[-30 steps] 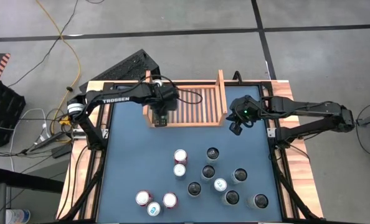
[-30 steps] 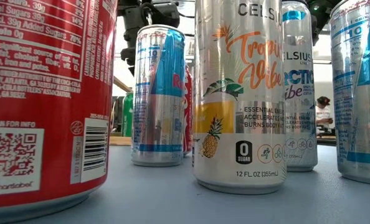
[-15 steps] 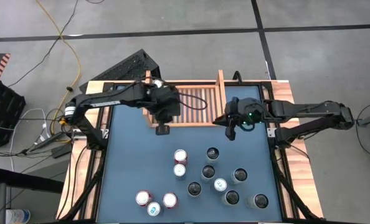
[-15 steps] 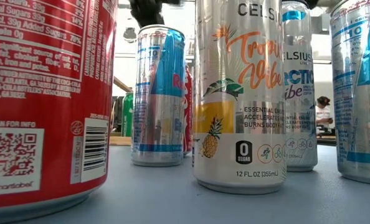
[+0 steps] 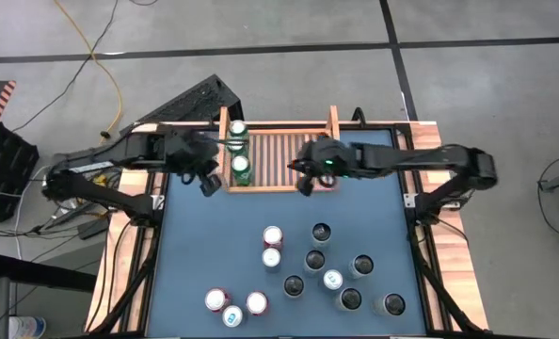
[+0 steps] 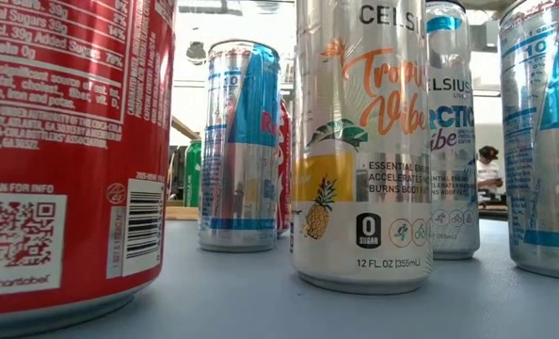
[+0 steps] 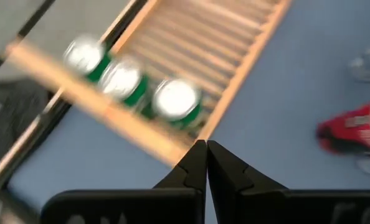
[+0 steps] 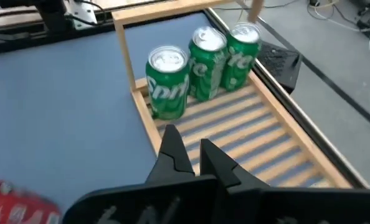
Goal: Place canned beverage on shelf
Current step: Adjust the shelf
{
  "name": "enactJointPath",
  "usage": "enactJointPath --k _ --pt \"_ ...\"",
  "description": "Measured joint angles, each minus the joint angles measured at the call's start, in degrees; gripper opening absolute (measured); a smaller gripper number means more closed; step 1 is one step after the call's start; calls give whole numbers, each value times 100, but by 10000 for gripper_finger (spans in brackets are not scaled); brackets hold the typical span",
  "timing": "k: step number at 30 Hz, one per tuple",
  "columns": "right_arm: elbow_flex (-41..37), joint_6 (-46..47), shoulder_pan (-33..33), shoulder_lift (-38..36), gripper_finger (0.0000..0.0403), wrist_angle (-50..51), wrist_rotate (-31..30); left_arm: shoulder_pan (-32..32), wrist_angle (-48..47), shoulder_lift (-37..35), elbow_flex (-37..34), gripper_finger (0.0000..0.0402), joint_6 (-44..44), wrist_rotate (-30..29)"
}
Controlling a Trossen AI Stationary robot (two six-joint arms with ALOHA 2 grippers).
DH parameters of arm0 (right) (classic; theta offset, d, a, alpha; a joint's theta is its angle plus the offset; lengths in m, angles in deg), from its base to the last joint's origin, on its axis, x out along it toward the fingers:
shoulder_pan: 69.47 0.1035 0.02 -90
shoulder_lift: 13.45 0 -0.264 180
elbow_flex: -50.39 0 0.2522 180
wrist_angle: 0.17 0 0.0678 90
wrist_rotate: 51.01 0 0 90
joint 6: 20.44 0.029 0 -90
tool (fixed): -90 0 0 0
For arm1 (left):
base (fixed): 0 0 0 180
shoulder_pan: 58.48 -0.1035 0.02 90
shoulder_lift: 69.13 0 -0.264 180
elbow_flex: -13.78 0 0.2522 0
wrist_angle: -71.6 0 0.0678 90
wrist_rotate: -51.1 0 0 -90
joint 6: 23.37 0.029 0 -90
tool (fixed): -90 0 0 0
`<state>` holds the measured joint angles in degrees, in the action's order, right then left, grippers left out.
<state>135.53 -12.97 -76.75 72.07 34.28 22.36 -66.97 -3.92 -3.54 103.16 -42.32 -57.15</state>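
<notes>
Light-wood slatted shelf [image 5: 279, 160] flat at table's far edge, holding three upright green cans [image 8: 200, 59] in row at left end.

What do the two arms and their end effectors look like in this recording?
Both arms are dark, nearly black, built of slim jointed links. The right arm shows a small green light near its wrist. The left end effector has two black, wedge-shaped fingers tapering to narrow tips; the right end effector has matching black fingers. A black cable loops over the shelf near the left arm.
</notes>
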Motion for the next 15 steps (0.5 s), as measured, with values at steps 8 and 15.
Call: enactJointPath --k 8,15 --pt "1581 -298 -190 1662 0 595 337 2 -74 -348 -1298 0 -923 -355" --pt "2228 -302 -232 2599 0 775 784 -3 -238 -381 -1889 0 -979 -629"
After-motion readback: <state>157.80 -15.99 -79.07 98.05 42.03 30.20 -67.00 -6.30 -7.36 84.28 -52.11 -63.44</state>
